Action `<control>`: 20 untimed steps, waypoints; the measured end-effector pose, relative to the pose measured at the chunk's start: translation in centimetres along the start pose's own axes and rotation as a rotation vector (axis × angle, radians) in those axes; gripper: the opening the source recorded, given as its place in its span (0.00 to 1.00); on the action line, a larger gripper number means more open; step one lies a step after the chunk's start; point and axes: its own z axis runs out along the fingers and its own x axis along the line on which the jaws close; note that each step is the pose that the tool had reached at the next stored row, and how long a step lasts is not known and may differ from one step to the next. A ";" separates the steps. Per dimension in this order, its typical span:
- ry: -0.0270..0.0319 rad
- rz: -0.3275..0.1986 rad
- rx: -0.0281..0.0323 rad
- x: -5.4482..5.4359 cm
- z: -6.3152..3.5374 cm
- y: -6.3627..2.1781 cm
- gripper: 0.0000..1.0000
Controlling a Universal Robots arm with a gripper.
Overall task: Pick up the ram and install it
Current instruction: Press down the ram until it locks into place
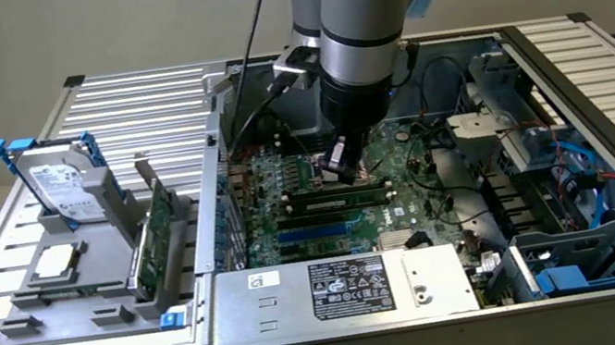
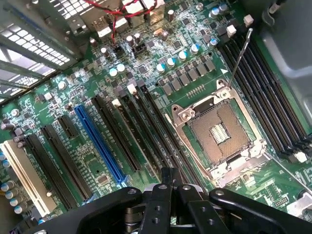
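A: So, where's the ram?
B: Looks seated edge-up in a slot on the mobo, beside the CPU socket, directly under the gripper. Can't tell if they touch.
A: Fingers?
B: Clenched tight together. No stick visibly between them.
A: How would it handle?
B: Prob. light, thin, stiff but fragile, w/ chips on the faces. Best held by the bare top edge near the middle, kept square to the slot so it doesn't flex or tilt.
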 end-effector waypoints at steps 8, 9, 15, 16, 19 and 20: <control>-0.0003 0.091 0.0050 0.0 -0.17 0.01 0.11; 0.0008 0.102 0.0063 0.0 -0.18 0.01 0.11; 0.0099 0.159 0.0156 0.0 -0.24 0.01 0.11; 0.0110 0.170 0.0169 0.0 -0.26 0.01 0.11; 0.0134 0.201 0.0201 0.0 -0.29 0.02 0.11; 0.0138 0.211 0.0209 0.0 -0.30 0.02 0.11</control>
